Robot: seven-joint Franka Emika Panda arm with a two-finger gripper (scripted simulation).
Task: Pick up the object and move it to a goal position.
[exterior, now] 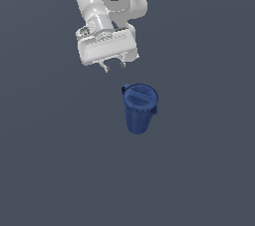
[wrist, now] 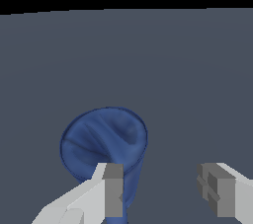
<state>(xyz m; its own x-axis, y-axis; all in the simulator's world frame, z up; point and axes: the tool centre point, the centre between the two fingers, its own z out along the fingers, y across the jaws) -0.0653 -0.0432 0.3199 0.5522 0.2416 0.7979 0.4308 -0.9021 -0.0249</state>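
Gripper (exterior: 113, 65) hangs above the floor (exterior: 199, 170) with its jaws spread wide and nothing between them; in the wrist view (wrist: 165, 188) a broad gap of bare floor shows between the two grey pads (wrist: 114, 188). It points downward from the white arm (exterior: 112, 1), which enters from the far edge of the exterior view.

Just nearer than the gripper in the exterior view, and slightly to that view's right, sits the pitcher (exterior: 139, 108). It is dark blue, tapered, narrower at the base than at the lid. Its round lid (exterior: 140, 97) shows ridges across the top. A small handle (exterior: 125, 89) sticks out at the rim on the exterior view's left, on the far side.

Gripper and pitcher are apart; no finger touches it. In the wrist view the pitcher (wrist: 104, 141) appears beyond one finger, whose pad overlaps its narrow end in the picture, while the other finger (wrist: 222, 193) stands well clear of it. The pitcher is off the line between the fingers, not centred in the gap.

The floor is plain dark grey-blue.
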